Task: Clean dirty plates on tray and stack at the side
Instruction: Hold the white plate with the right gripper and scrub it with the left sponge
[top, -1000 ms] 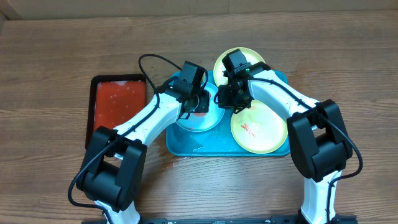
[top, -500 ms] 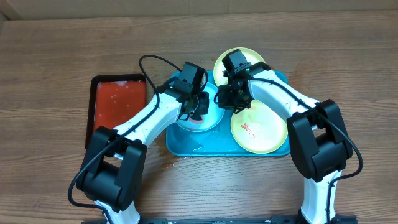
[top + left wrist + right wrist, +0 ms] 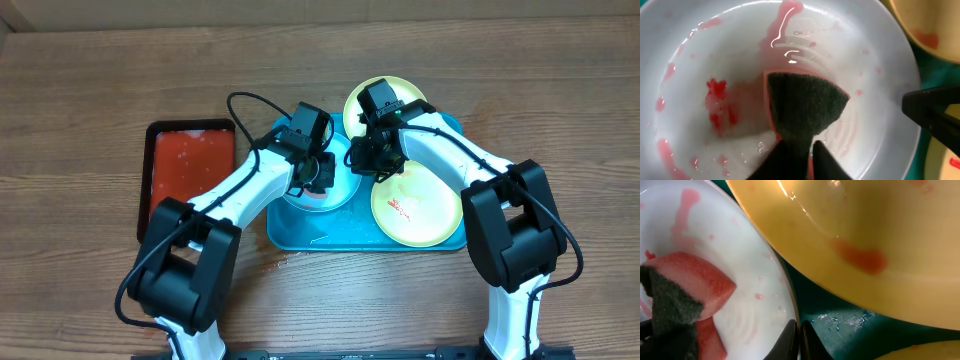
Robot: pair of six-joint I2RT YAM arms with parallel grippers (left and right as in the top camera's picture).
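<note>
A pale blue-white plate (image 3: 715, 50), wet and smeared pink-red, lies at the left of the turquoise tray (image 3: 330, 235). My left gripper (image 3: 807, 160) is shut on a red sponge with a dark green scouring face (image 3: 805, 107), which is pressed against the plate's inside. At the plate's right rim, my right gripper (image 3: 800, 340) is shut on the edge of the plate (image 3: 740, 260). A yellow-green plate (image 3: 865, 230) with a red smear sits just beyond it. In the overhead view a second yellow-green plate (image 3: 420, 210) with red marks lies at the tray's right.
A black tray with a red inside (image 3: 190, 165) stands on the wooden table left of the turquoise tray. The far yellow-green plate (image 3: 360, 100) overhangs the tray's back edge. Both arms reach in over the tray from either side.
My left gripper has drawn the sponge a little toward the near side of the pale plate. The right gripper has stayed on the rim.
</note>
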